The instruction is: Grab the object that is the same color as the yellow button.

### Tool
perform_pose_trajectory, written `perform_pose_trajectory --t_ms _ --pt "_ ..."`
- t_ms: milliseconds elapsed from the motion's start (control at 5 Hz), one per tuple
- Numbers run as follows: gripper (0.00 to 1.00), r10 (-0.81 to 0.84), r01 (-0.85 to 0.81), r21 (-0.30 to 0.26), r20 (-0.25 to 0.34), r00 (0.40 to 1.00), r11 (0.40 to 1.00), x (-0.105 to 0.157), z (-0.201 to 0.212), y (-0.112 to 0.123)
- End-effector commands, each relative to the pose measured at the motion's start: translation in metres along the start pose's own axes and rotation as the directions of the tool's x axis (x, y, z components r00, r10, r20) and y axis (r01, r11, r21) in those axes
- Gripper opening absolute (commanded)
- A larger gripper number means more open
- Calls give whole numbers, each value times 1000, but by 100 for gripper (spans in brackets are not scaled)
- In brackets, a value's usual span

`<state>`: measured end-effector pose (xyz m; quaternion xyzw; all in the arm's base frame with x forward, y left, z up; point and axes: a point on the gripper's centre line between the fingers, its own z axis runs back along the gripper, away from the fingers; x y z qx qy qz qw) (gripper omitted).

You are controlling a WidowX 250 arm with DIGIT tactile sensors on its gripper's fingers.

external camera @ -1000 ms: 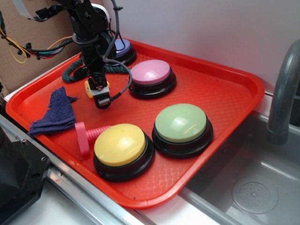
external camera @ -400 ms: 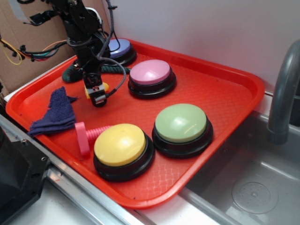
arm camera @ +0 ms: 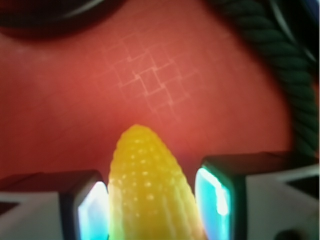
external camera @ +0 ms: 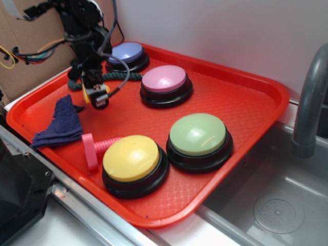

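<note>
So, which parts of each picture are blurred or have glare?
Wrist view: the corn is soft-focused, the green rope blurred, and the finger pads glow cyan. Exterior view: fairly sharp, with soft glare on the yellow button and green button.

Bright, even light across the exterior view, soft white glare sitting on top of the large round yellow dome button [external camera: 131, 157] and the round green dome button [external camera: 198, 134]. Short, soft shadows hug their black bases on the red plastic tray [external camera: 241, 97]. Wrist view is blurry up close: the small yellow ribbed toy corn cob [arm camera: 150, 190] looks soft, corners dark.
</note>
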<state>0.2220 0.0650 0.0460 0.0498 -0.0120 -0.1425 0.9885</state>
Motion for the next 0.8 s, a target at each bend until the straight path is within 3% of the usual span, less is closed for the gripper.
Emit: perform_pose_trajectory --t_ms 0,200,400,600 --pt "0 217 -218 0 94 972 976 7 98 -15" --pt "0 303 -304 -4 112 947 953 11 136 -33" --pt "0 344 -341 -47 123 931 939 14 147 -44" --pt "0 407 -407 -20 74 910 913 16 139 -50"
